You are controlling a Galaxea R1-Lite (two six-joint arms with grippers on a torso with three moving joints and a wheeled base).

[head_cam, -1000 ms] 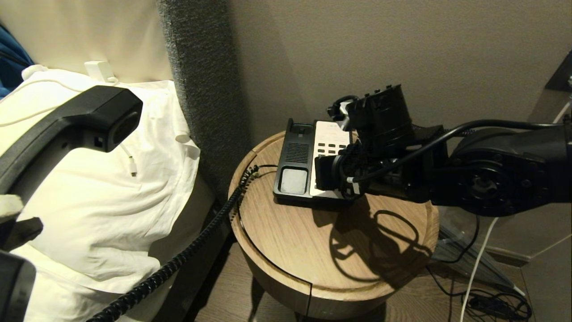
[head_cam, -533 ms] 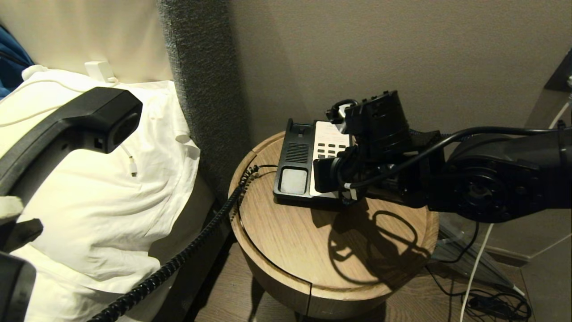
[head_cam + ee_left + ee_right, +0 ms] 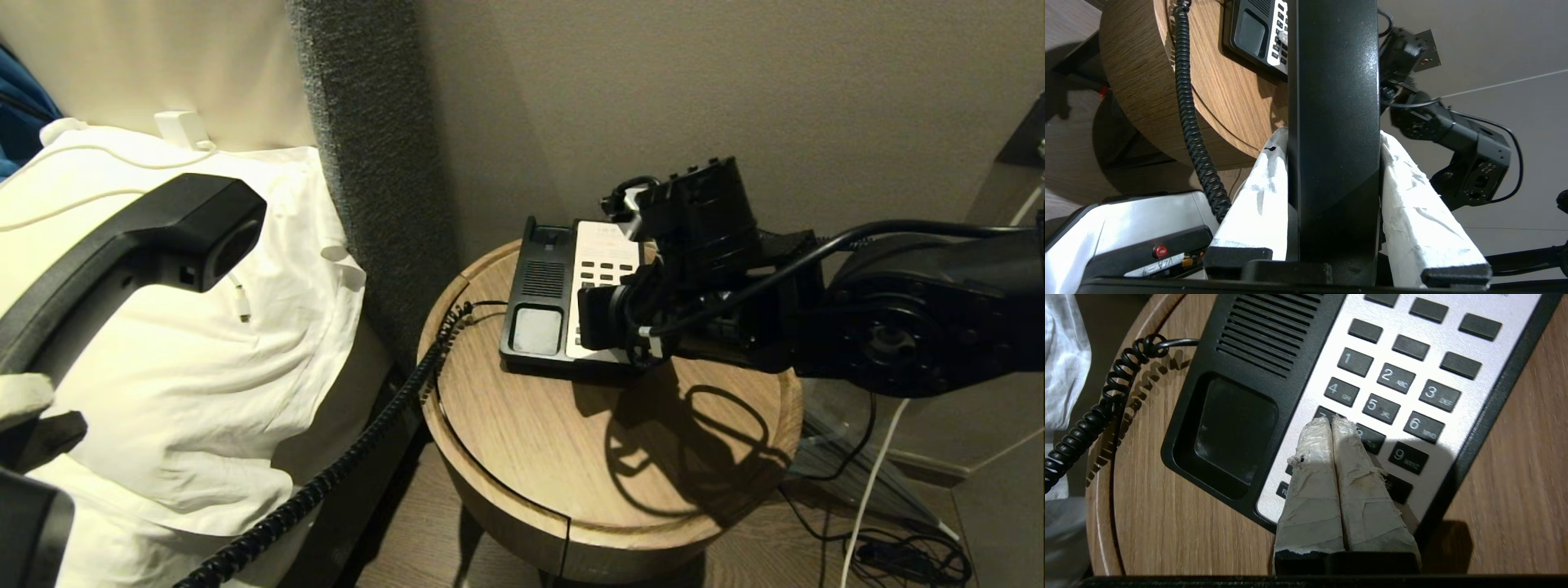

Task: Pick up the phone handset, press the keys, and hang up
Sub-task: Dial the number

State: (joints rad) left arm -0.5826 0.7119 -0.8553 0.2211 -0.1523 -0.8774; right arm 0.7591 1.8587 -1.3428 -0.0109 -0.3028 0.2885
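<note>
A white pillow (image 3: 188, 367) filled the left of the head view, and a round wooden worktop (image 3: 571, 457) sat at lower centre, against a beige wall. The right arm (image 3: 914, 318) reached in from the right edge, over the worktop.

The phone handset (image 3: 139, 245) hung at the upper left of the head view, above the pillow and well apart from its base. Its long axis ran diagonally, from the lower left edge up to the right, and its squared end pointed toward the upper right. The left pincer (image 3: 1333, 139) pinched the handset's shaft between white-wrapped fingers (image 3: 1261, 192), one on each side.

The phone base (image 3: 563, 302) stood at the back of the worktop, its handset cradle empty. A black coiled cord (image 3: 359, 449) trailed from the base's left side over the worktop's edge toward the lower left.

The right pincer (image 3: 1333, 422) had its taped fingers pressed together, holding nothing, their tips on the keypad (image 3: 1396, 388) at the 7 key.
</note>
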